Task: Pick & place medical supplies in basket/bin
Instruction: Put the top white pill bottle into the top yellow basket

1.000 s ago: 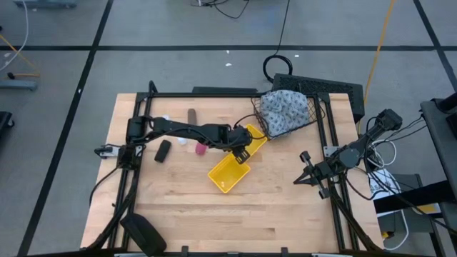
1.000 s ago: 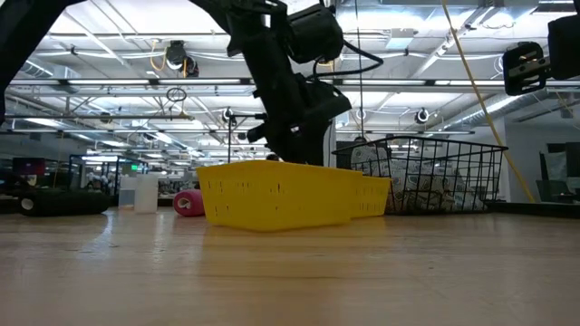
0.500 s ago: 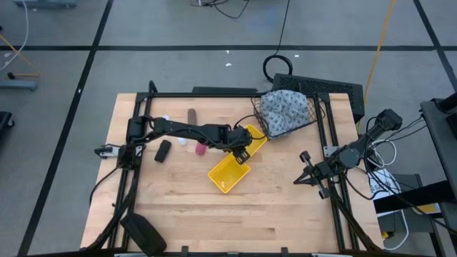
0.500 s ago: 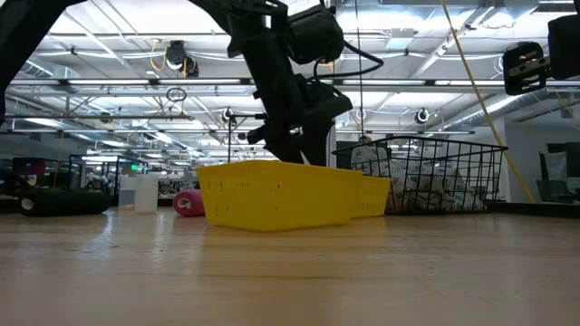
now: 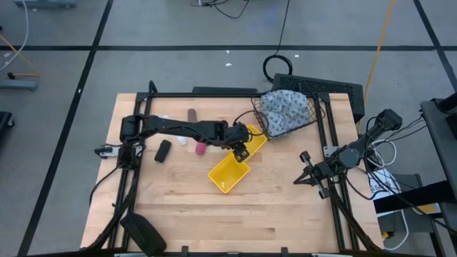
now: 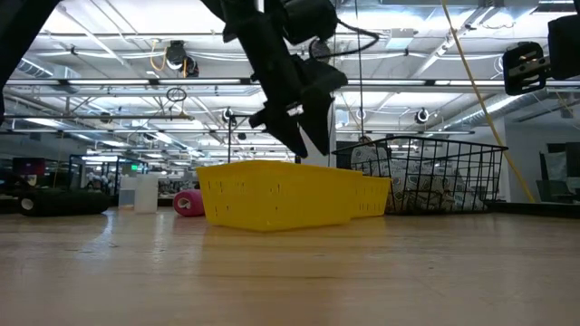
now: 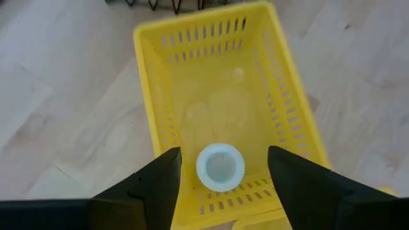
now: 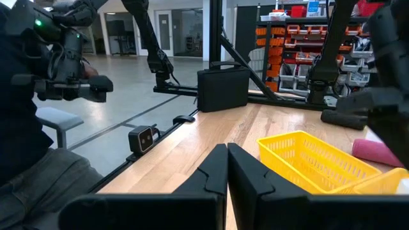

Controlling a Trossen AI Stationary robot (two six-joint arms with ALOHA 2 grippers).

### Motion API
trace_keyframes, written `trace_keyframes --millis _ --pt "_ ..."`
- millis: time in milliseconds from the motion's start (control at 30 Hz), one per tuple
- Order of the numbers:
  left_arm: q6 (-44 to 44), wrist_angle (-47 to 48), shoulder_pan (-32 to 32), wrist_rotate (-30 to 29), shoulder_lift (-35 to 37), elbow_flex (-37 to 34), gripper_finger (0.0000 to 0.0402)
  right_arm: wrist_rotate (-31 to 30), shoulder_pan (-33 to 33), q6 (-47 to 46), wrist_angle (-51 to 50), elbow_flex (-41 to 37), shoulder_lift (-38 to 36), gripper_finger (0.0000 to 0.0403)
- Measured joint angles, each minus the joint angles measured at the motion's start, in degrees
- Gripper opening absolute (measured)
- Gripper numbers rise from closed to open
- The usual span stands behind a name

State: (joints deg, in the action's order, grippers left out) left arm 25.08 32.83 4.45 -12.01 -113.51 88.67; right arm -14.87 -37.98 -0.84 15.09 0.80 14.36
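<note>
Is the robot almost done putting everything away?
Partly. The cloth bundle sits in the wire basket, and a white bottle lies in the yellow bin. The left gripper, open, hovers above it. The pink roll and brown roll wait on the table.

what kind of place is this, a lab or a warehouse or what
Most likely a robotics lab set up inside a big warehouse-like hall. The low view shows a high ceiling with exposed trusses and strip lights, the right wrist view shows shelves of orange parts bins, and the wooden table stands on taped concrete floor.
</note>
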Motion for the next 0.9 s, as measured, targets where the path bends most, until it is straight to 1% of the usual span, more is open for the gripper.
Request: trace_keyframes --millis 367,533,700,800,900 --pt "-2.30 0.16 0.58 -0.04 3.51 0.04 0.0244 0.00 0.00 -0.01 0.02 0.02 0.00 0.0000" --pt "-4.02 3.47 1.07 -0.03 6.36 0.04 0.0244 0.00 -0.01 0.00 0.02 0.01 0.04 0.0000" --pt "-3.38 8.55 1.44 -0.16 11.40 0.04 0.0244 0.01 0.00 -0.01 0.04 0.02 0.06 0.0000" --pt "-3.67 11.69 1.44 -2.45 14.58 0.06 0.0244 0.01 -0.01 -0.01 0.02 0.01 0.06 0.0000" --pt "-2.79 15.62 1.42 -6.84 17.60 0.06 0.0244 0.00 -0.02 -0.01 0.02 0.02 0.06 0.0000"
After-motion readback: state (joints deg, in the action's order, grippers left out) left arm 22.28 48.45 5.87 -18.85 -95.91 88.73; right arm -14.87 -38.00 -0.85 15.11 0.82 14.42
